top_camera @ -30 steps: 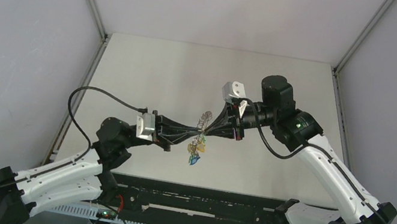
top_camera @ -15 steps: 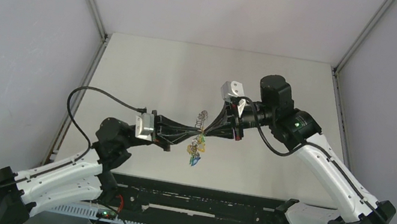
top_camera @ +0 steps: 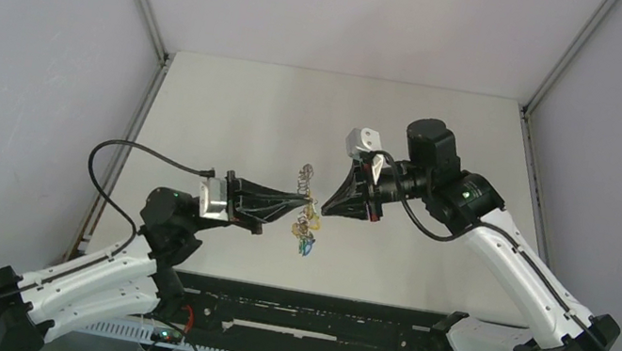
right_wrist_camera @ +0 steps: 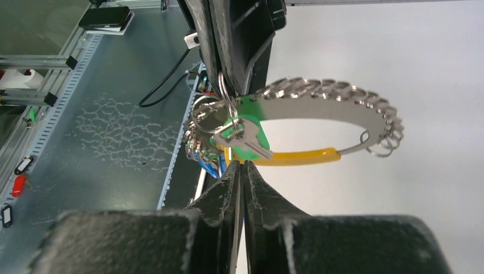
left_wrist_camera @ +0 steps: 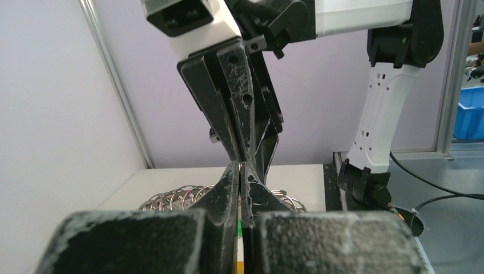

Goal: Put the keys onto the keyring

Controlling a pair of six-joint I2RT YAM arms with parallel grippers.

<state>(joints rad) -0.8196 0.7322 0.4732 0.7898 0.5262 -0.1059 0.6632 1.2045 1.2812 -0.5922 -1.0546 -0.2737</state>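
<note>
Left fingers and right fingers both pressed tight, tips apart with only the left at the keyring above the surface, green key dangling!

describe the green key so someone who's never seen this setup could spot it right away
At the left claw's tips above the table, a silvery keyring with a yellow band hangs. In the right wrist view the green key sits at its left end, just above the claw tips. Its bright green head stands out from the bare metal rings around it.
</note>
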